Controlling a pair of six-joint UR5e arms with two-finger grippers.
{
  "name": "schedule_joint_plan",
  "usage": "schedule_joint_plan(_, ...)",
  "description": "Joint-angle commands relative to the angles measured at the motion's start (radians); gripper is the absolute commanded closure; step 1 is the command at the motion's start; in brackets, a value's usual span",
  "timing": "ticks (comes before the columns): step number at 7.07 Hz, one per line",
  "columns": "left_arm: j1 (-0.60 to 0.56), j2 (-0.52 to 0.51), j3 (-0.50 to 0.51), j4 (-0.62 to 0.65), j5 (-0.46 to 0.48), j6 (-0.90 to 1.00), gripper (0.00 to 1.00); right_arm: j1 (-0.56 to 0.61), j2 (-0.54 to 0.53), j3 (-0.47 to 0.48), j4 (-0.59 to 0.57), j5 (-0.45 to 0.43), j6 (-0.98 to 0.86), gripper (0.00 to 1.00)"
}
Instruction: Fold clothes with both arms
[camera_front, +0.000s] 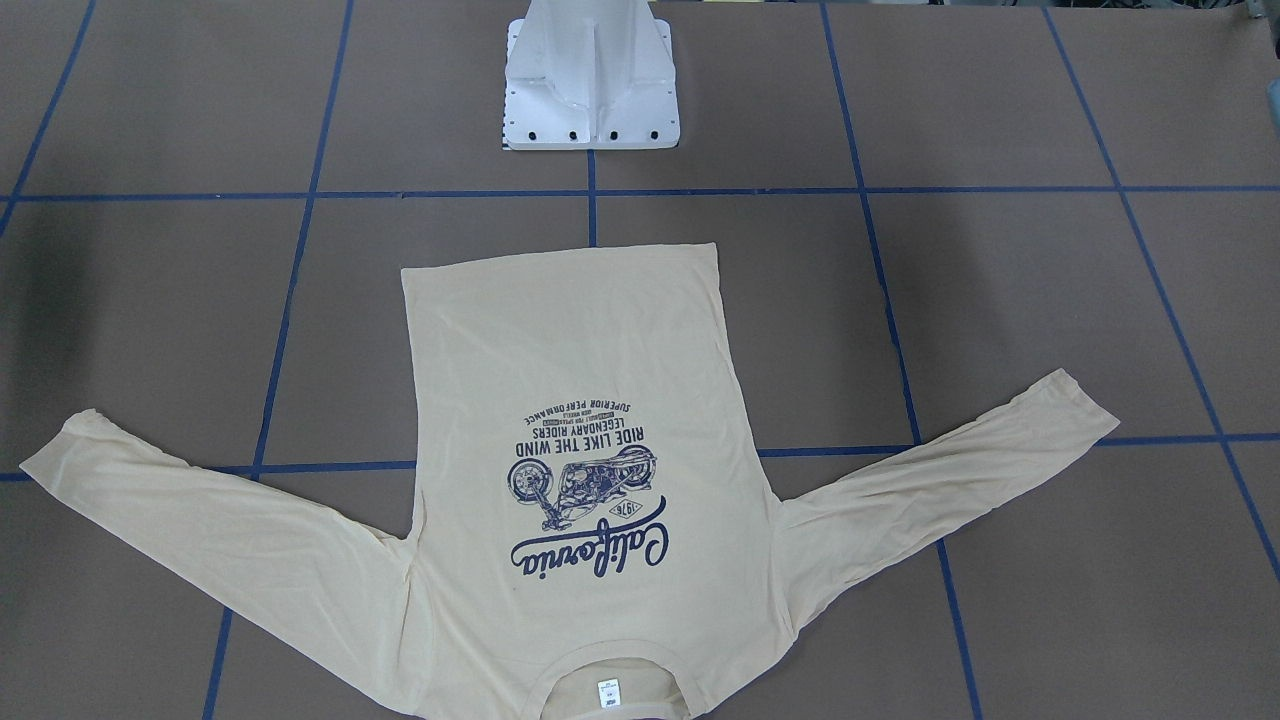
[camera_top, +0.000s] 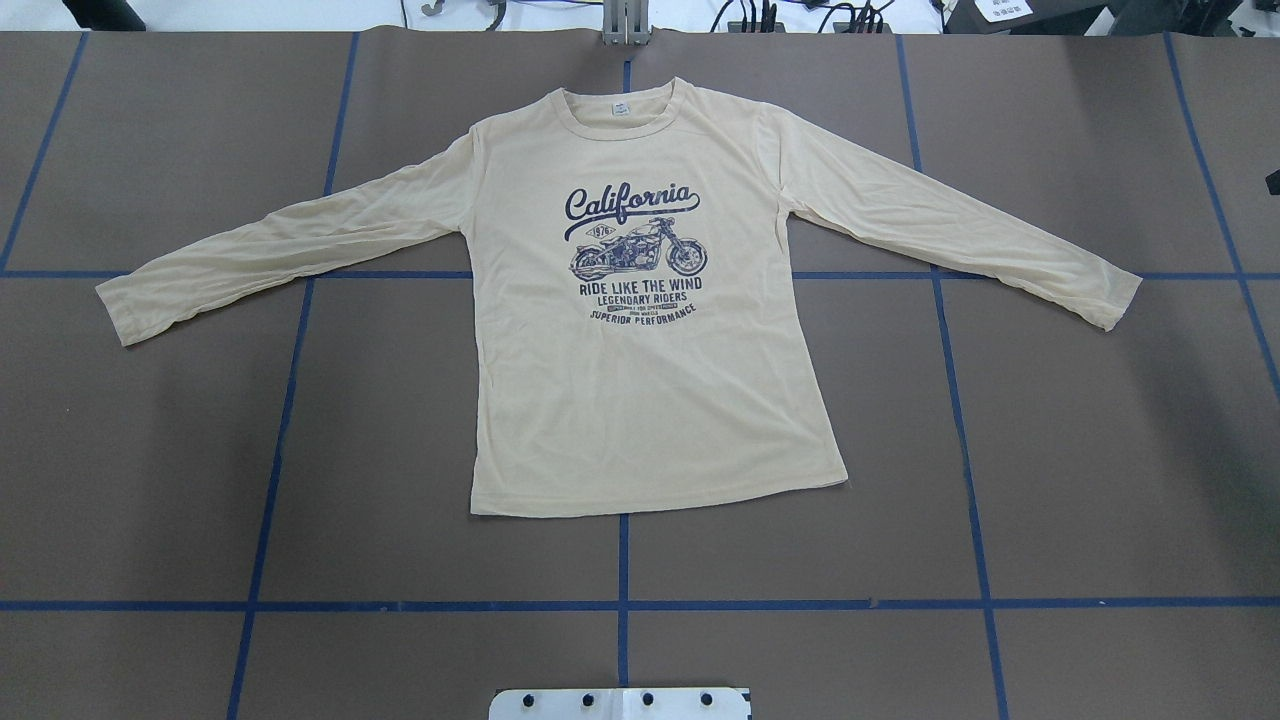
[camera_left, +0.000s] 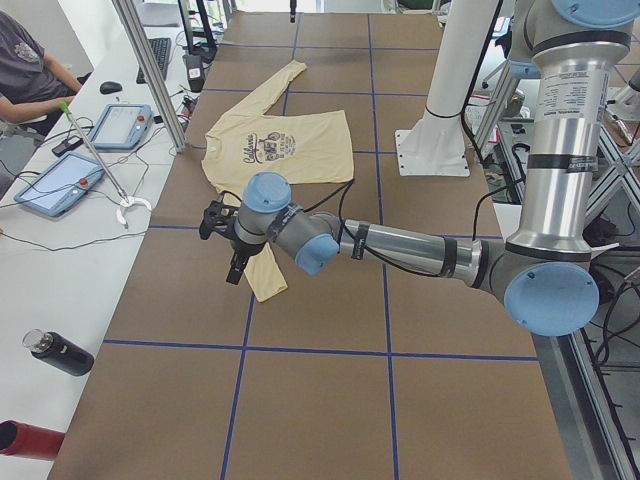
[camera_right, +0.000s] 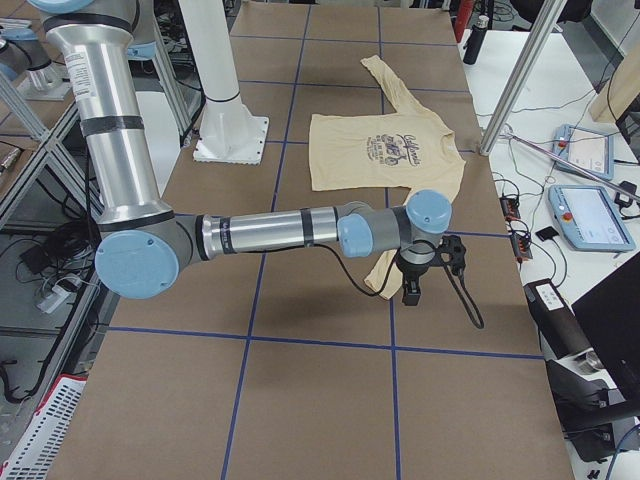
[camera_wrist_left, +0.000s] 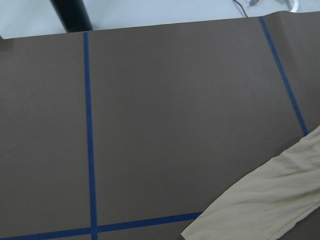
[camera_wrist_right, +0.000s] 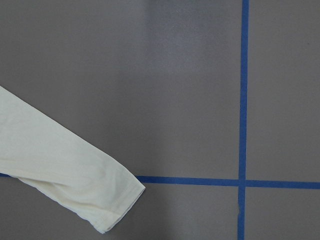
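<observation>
The pale beige long-sleeved T-shirt (camera_top: 640, 400) lies flat on the brown table, print up, both sleeves spread out, collar on the far side from the robot (camera_front: 580, 380). My left gripper (camera_left: 225, 242) hangs over the cuff end of one sleeve (camera_wrist_left: 265, 205) in the exterior left view. My right gripper (camera_right: 425, 265) hangs over the other sleeve's cuff (camera_wrist_right: 55, 165) in the exterior right view. Neither gripper shows in the overhead, front or wrist views, except for a black tip at the right edge of the overhead view. Both are open.
The white flanged pedestal (camera_front: 590, 80) stands behind the shirt's hem. Blue tape lines (camera_top: 622, 560) grid the table. Beyond the collar side stand metal posts (camera_left: 150, 70), tablets (camera_left: 55, 185), a black bottle (camera_left: 55, 352) and a seated person (camera_left: 30, 70).
</observation>
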Motion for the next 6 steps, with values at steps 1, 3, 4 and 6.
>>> schedule_joint_plan(1,0.005,-0.078,-0.051,0.150,-0.100,0.011,0.00,0.045,0.062,0.008,-0.206,0.000,-0.205,0.00)
schedule_joint_plan(3,0.026,-0.043,-0.095,0.148,-0.104,0.000,0.00,0.045,0.050,0.006,-0.197,-0.006,-0.219,0.00)
schedule_joint_plan(4,0.039,-0.041,-0.105,0.146,-0.104,0.000,0.00,0.036,0.031,0.002,-0.139,-0.006,-0.213,0.00)
schedule_joint_plan(6,0.056,-0.028,-0.131,0.144,-0.118,0.000,0.00,0.013,-0.044,-0.100,0.075,0.011,-0.203,0.00)
